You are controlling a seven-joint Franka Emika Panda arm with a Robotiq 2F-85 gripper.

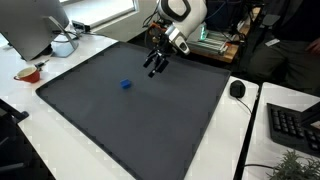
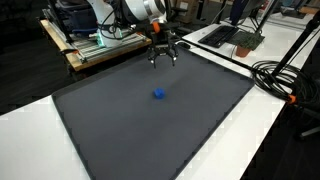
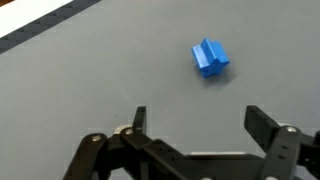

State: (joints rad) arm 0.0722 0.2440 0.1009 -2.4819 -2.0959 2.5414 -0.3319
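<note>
A small blue block (image 1: 126, 85) lies on the dark grey mat (image 1: 120, 120); it also shows in the other exterior view (image 2: 158, 95) and in the wrist view (image 3: 209, 58). My gripper (image 1: 154, 69) hangs above the mat near its far edge, apart from the block. It shows in the other exterior view (image 2: 163, 58) too. In the wrist view the gripper (image 3: 197, 118) has its fingers spread wide with nothing between them, and the block lies ahead of the fingers.
The mat (image 2: 150, 130) covers a white table. A monitor (image 1: 35, 25), a white object (image 1: 63, 45) and a red mug (image 1: 28, 73) stand to one side. A mouse (image 1: 237, 89) and a keyboard (image 1: 295, 128) lie opposite. Cables (image 2: 280, 75) border the mat.
</note>
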